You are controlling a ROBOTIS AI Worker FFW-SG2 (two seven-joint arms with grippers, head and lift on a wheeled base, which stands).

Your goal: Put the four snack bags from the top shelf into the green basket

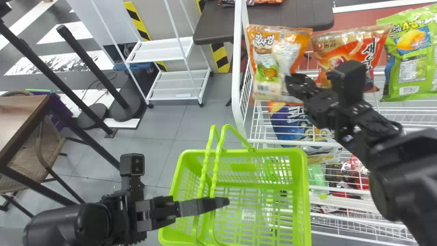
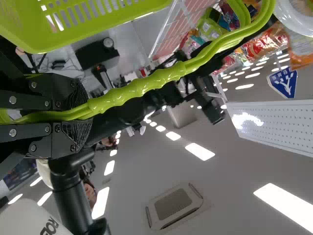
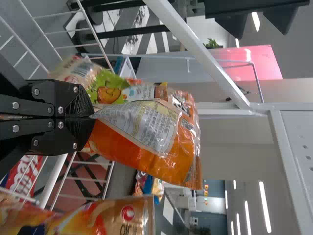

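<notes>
Clamping both handles (image 1: 218, 164) of the basket (image 1: 302, 164) between its fingers, the left gripper (image 1: 223, 202) is at the near side, over the basket's left part. Its wrist view shows the two green bars pressed side by side, running through the grip. The basket sits near, open side up, in front of the rack (image 1: 236, 65) and partly left of it. Its walls and floor are slatted, with a white label (image 1: 248, 215) low down in it; parts of the rack show through the slats.

To the right, the right gripper (image 1: 293, 86) has its fingers closed on the edge of the orange bag (image 1: 263, 65), farther off than the basket, at the left end of the rack's top level. Whether that bag's bottom touches the wires I cannot tell. Right of it on the top shelf are the red bag (image 1: 341, 51), partly behind the right arm (image 1: 365, 126), and then the green bag (image 1: 414, 51), farthest right. Those three are all outside the basket.

The rack's lower levels hold a blue bag (image 1: 286, 126) below the orange one, then a green bottle (image 1: 317, 176) and red packs (image 1: 362, 181) further down. On the far side is a dark bench (image 1: 263, 20) carrying some packs; a white cart (image 1: 164, 54) is left of it.
</notes>
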